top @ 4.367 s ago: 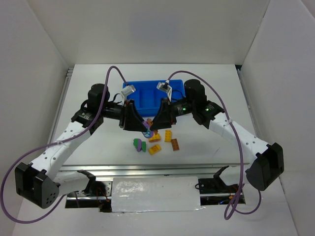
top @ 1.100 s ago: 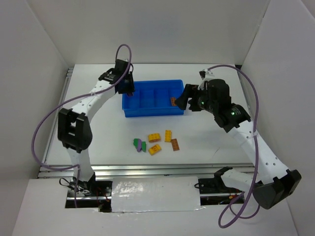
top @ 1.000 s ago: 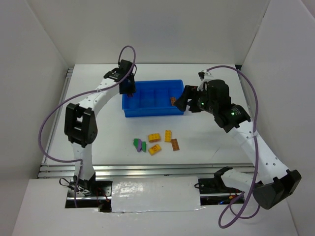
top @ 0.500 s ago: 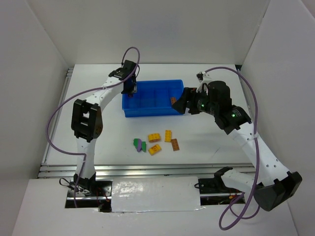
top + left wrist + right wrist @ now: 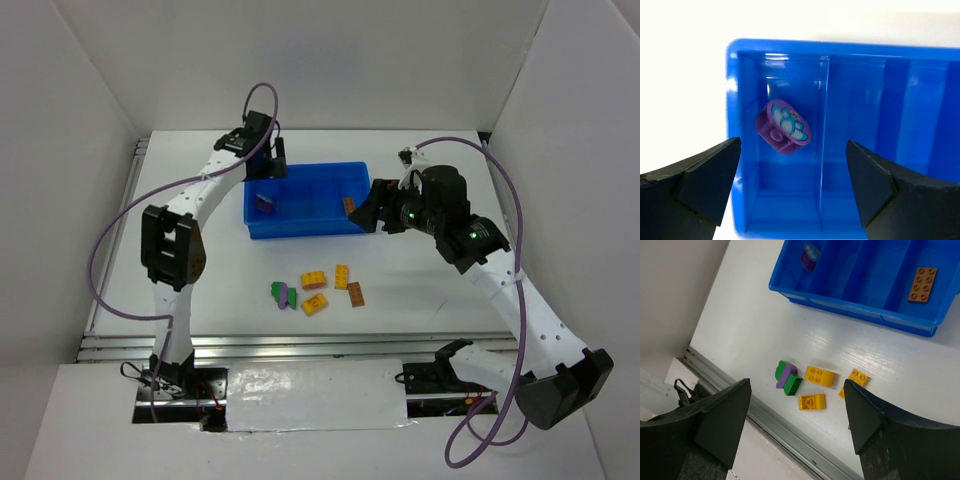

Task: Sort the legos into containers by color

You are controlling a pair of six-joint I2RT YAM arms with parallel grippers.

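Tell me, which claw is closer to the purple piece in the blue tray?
Left. The left claw hangs open right over the purple piece in the tray's end compartment; the right claw sits at the tray's opposite end, by the brown brick.

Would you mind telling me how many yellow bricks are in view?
3, all on the table near the blue tray: left brick, right brick, nearest brick. None seems hidden.

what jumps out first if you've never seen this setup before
The bright blue tray stands out at the middle of the white table. In its left end compartment a tilted purple piece with a printed flower sits below the open left claw, and a brown brick lies in the right end one. In front of the tray, loose bricks in yellow-orange, green, purple and brown lie clustered.
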